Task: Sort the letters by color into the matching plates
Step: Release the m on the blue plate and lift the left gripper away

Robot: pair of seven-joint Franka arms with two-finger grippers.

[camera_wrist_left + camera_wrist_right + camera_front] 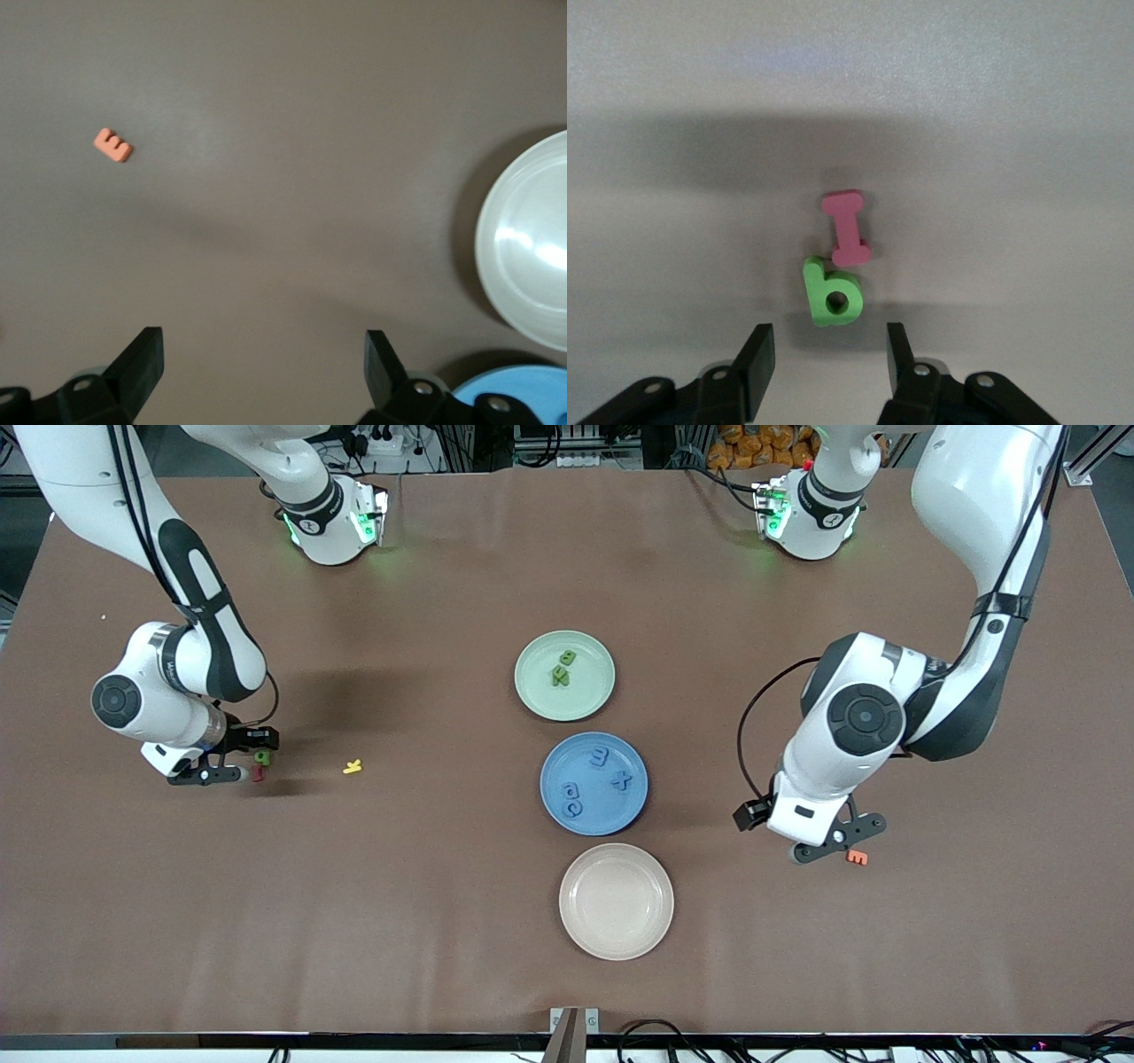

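Observation:
A pale green plate (532, 691) holds two green letters (563, 668). Nearer the front camera, a blue plate (554, 766) holds several blue letters (599, 757). Another green letter (833, 292), a "b", lies on the table at the right arm's end, touching a red "I" (848, 228). My right gripper (828, 350) is low over the table and open. The green "b" (262, 757) lies just past its fingertips, not between them. My left gripper (264, 354) hangs wide open and empty over bare table at the left arm's end (842, 840).
An orange "E" (857, 857) lies on the table beside the left gripper. A yellow letter (353, 766) lies between the right gripper and the blue plate. A beige plate (616, 901) sits nearest the front camera, with nothing in it.

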